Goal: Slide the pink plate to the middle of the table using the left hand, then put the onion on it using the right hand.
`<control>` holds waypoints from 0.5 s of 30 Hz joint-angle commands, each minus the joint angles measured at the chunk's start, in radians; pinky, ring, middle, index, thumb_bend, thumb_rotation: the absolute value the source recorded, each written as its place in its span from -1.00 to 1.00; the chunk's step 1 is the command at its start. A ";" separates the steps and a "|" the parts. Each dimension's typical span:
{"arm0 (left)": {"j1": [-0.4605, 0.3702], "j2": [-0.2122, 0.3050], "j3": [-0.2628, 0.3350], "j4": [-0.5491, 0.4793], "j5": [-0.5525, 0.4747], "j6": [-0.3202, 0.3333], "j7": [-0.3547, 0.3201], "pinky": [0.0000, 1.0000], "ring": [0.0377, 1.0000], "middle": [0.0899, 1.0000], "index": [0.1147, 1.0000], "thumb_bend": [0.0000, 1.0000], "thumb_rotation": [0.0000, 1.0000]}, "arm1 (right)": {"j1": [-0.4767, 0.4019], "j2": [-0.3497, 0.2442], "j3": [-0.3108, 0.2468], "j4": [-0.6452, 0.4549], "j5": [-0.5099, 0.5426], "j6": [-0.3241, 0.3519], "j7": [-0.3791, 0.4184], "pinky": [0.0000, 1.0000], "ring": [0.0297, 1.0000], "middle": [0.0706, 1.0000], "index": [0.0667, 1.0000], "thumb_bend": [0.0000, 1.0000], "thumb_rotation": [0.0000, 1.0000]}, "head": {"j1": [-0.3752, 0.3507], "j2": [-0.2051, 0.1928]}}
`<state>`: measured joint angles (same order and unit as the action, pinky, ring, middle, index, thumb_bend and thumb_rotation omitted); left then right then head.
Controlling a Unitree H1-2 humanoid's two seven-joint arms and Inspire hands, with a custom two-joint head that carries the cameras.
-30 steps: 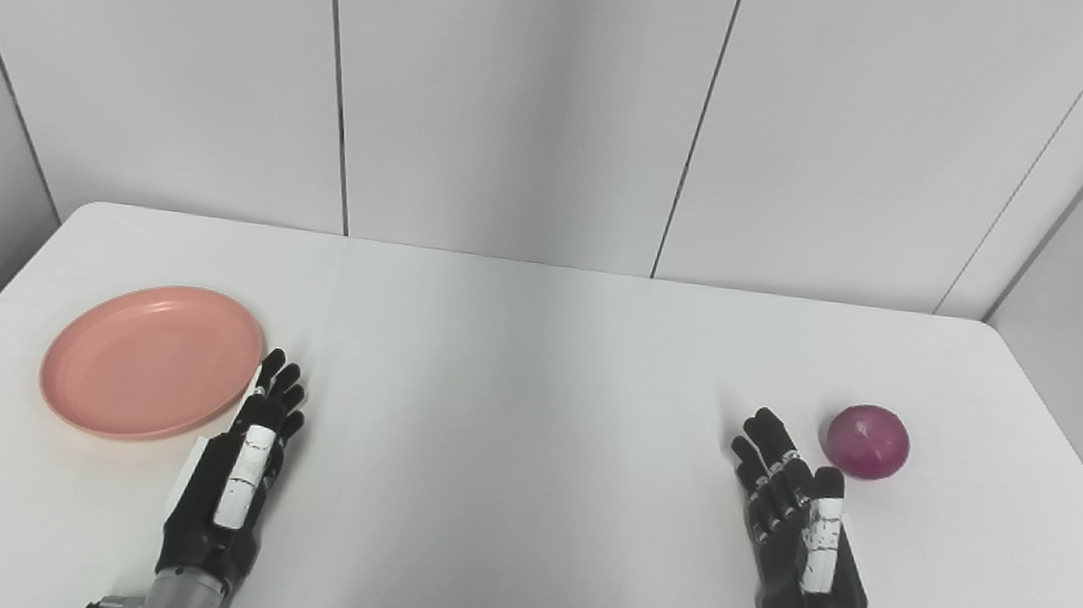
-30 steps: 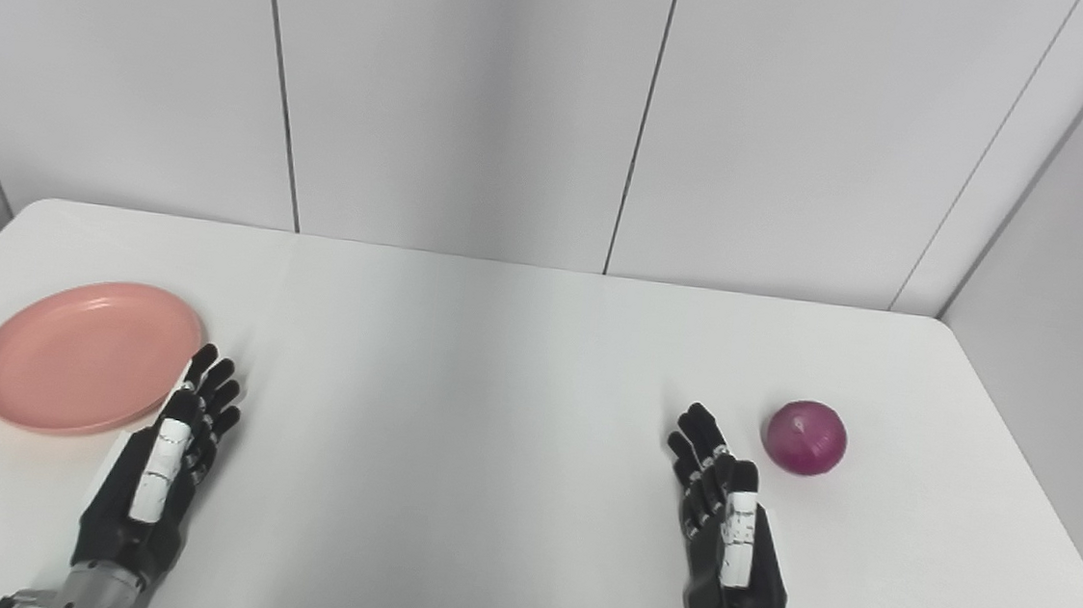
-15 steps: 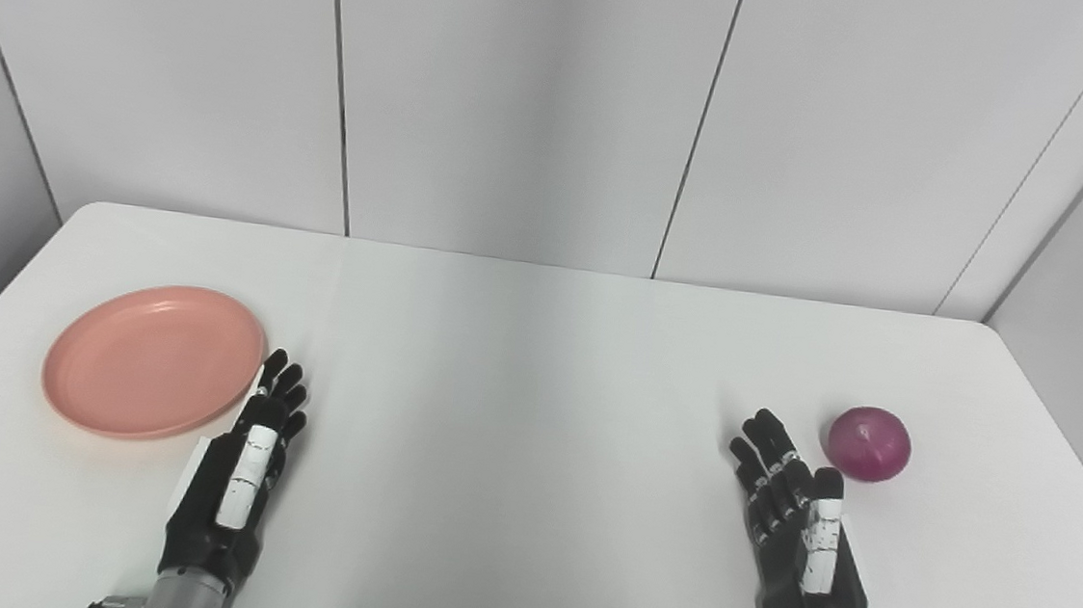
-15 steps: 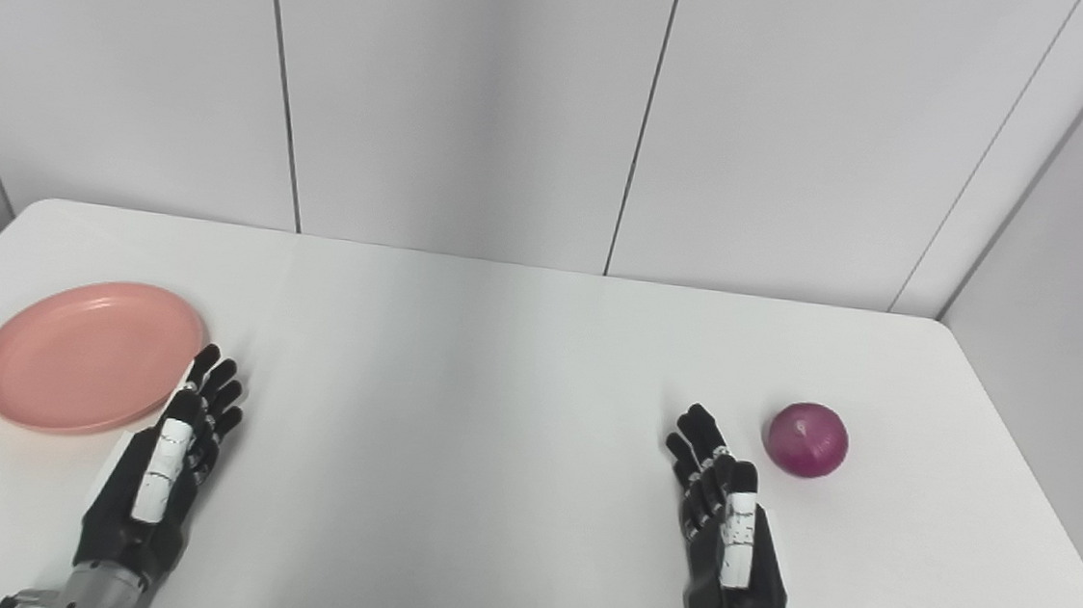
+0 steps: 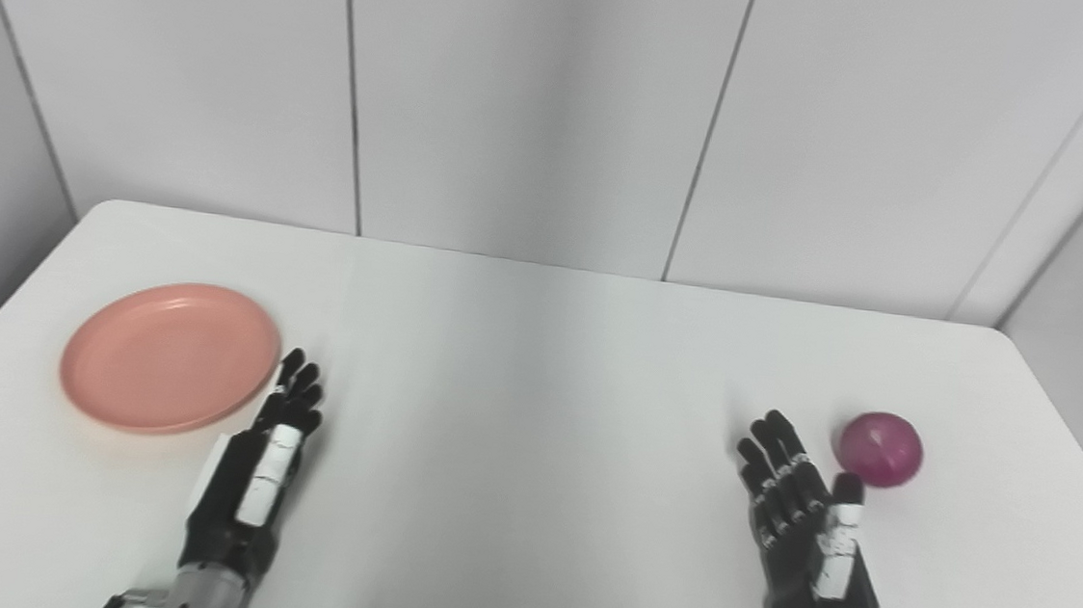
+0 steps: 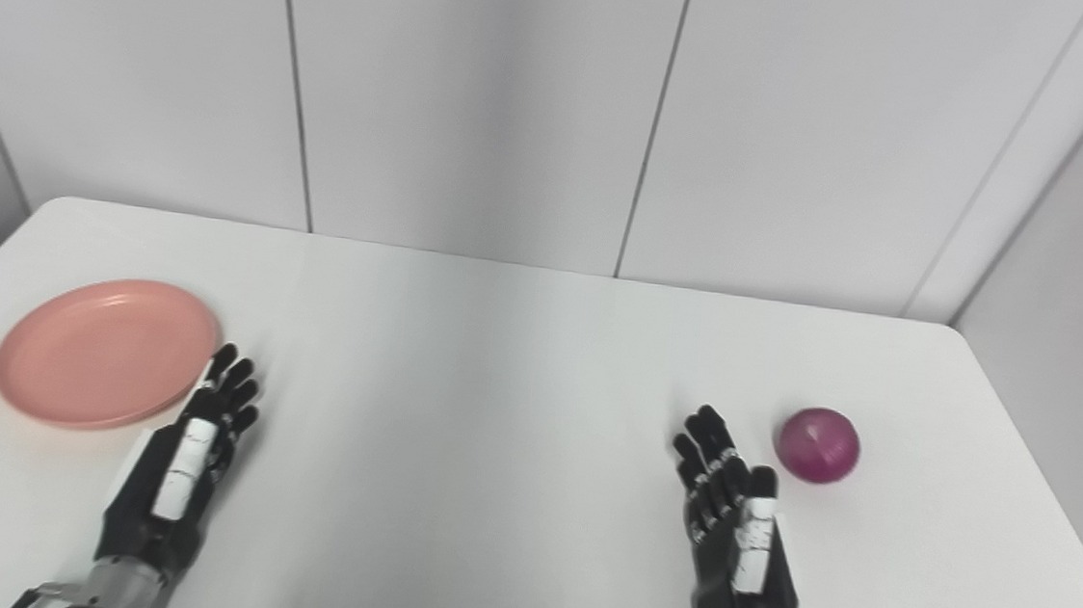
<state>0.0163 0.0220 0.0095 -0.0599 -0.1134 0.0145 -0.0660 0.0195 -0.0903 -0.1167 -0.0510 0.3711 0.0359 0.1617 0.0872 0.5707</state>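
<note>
- Pink plate (image 5: pixel 170 356): lay at table's (image 5: pixel 537 362) 9 o'clock side.
- Red onion (image 5: pixel 881 450): sat at 3 o'clock.
- My left hand (image 5: pixel 254 475): fingers spread, empty, just beside plate.
- My right hand (image 5: pixel 808 542): fingers spread, empty, near onion.

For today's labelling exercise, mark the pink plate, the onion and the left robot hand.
pink plate (image 5: pixel 165 357), left eye view, middle of its flat inside.
onion (image 5: pixel 881 450), left eye view, middle of its purple skin.
left robot hand (image 5: pixel 260 461), left eye view, back of the hand.
</note>
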 commanded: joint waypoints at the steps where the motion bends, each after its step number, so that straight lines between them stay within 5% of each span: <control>1: 0.013 -0.032 -0.022 0.022 0.026 -0.012 0.014 1.00 1.00 1.00 1.00 0.64 0.77 | 0.045 -0.032 -0.027 0.073 0.022 -0.007 0.028 1.00 0.93 0.91 0.90 0.75 0.97 | 0.016 -0.003; 15: 0.002 -0.101 -0.070 0.045 0.084 -0.029 0.065 1.00 1.00 1.00 1.00 0.69 0.79 | 0.033 -0.092 -0.071 0.116 0.096 0.000 0.089 1.00 0.96 0.96 0.97 0.68 0.99 | 0.137 -0.012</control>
<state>0.0144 -0.0535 -0.0394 -0.0491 -0.0352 0.0005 0.0060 0.0094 -0.1787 -0.1765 -0.0054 0.4602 0.0357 0.2314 0.2255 0.5584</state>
